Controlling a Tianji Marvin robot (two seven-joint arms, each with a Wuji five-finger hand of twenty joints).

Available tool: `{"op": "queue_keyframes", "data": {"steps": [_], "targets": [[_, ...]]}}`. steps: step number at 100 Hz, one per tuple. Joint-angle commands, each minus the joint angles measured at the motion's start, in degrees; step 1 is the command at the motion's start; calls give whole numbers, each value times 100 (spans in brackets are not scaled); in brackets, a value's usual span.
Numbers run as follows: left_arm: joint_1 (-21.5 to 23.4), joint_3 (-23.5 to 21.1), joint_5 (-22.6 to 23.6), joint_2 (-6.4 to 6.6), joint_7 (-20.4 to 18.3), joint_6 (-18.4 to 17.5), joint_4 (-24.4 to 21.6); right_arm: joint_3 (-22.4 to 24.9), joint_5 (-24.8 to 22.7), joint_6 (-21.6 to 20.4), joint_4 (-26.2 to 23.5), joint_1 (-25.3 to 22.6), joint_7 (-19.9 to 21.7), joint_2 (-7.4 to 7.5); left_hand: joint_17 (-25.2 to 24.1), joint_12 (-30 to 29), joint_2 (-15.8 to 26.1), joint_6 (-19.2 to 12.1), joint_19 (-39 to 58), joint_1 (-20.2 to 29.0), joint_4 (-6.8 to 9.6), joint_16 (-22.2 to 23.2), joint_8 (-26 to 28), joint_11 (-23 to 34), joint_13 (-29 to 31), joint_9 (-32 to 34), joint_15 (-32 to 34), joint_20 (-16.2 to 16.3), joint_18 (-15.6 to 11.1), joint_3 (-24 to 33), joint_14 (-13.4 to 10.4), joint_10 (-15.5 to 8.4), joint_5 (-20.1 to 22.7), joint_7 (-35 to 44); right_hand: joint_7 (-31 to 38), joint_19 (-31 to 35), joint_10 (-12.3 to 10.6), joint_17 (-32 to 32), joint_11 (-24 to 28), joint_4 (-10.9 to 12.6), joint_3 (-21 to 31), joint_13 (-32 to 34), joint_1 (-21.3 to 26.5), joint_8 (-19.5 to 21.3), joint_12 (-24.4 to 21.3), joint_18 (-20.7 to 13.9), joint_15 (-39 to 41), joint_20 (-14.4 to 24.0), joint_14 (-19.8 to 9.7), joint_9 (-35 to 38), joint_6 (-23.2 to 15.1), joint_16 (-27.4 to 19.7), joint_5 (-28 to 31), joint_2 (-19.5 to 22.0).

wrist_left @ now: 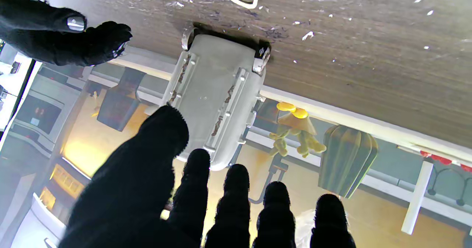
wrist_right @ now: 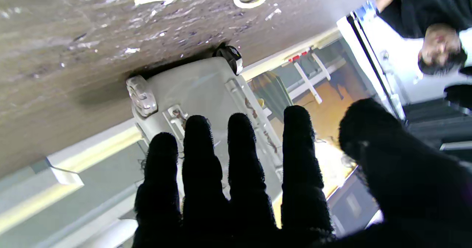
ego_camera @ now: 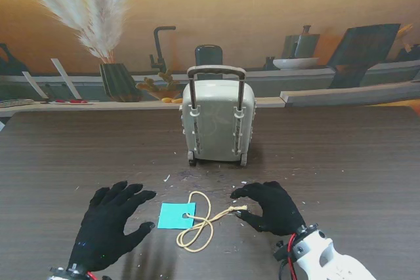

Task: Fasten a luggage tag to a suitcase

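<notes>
Teal paper luggage tag (ego_camera: 176, 215) with its looped cream string (ego_camera: 202, 222) lies flat on our dark wood-grain worktop (ego_camera: 354, 155) between our black-gloved left hand (ego_camera: 111, 222) and right hand (ego_camera: 273, 206), fingers spread and holding nothing, with the small grey hard-shell suitcase (ego_camera: 217, 125) upright farther from us.

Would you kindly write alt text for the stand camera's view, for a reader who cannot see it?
A small grey suitcase stands upright on a dark wooden table, handle raised. Nearer to me lies a teal luggage tag with a cream loop cord, between two black-gloved hands: left hand spread open, right hand beside the cord's end.
</notes>
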Motion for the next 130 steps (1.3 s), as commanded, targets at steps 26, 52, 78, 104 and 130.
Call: {"op": "queue_keyframes", "data": {"steps": [26, 52, 78, 104, 130], "targets": [[-133, 39, -72, 40, -610, 241, -57, -636, -1415, 694, 346, 834, -85, 238, -118, 42, 209, -79, -102, 168, 87, 33, -38, -1, 26, -36, -76, 89, 0, -185, -76, -11, -7, -54, 121, 593, -378, 370, 506, -165, 38, 333, -244, -91, 413, 179, 529, 667, -236, -54, -324, 454, -6, -814], [-146, 6, -117, 36, -665, 329, -58, -1378, -2218, 1404, 769, 1441, -215, 380, -131, 41, 239, -88, -112, 225, 93, 28, -30, -1, 20, -15, -82, 87, 6, -219, -72, -1, 37, -26, 387, 1214, -501, 774, 1279, -343, 654, 557, -156, 150, 1059, 247, 1499, 1579, -409, -84, -353, 1018, 187, -1816], [-175, 20, -133, 42, -697, 312, -58, -2162, -2537, 2041, 1315, 1972, -464, 445, -143, 43, 329, -102, -120, 259, 106, 28, -21, 1, 25, 2, -82, 85, -4, -248, -75, 11, 75, -2, 638, 1675, -609, 1043, 1882, -480, 1193, 700, -145, 467, 1550, 251, 2273, 2006, -525, -2, -434, 1284, 463, -2502], [-170, 26, -139, 46, -710, 254, -58, -2649, -2533, 2374, 1705, 2360, -557, 447, -140, 44, 387, -107, -135, 305, 116, 24, -14, 1, 28, 9, -83, 67, -9, -285, -79, 10, 101, 18, 768, 1789, -662, 1200, 2072, -489, 1358, 851, -8, 614, 1697, 254, 2443, 2051, -569, 147, -490, 1294, 600, -2602], [-109, 36, -123, 39, -611, 193, -63, -3033, -2410, 2594, 2035, 2651, -706, 416, -139, 45, 423, -129, -133, 341, 140, 24, -1, 1, 40, 19, -77, 63, -6, -304, -80, 15, 138, 49, 1078, 1984, -773, 1457, 2109, -735, 1492, 1154, 488, 524, 1727, 261, 2577, 2059, -614, 507, -804, 1281, 830, -2438]]}}
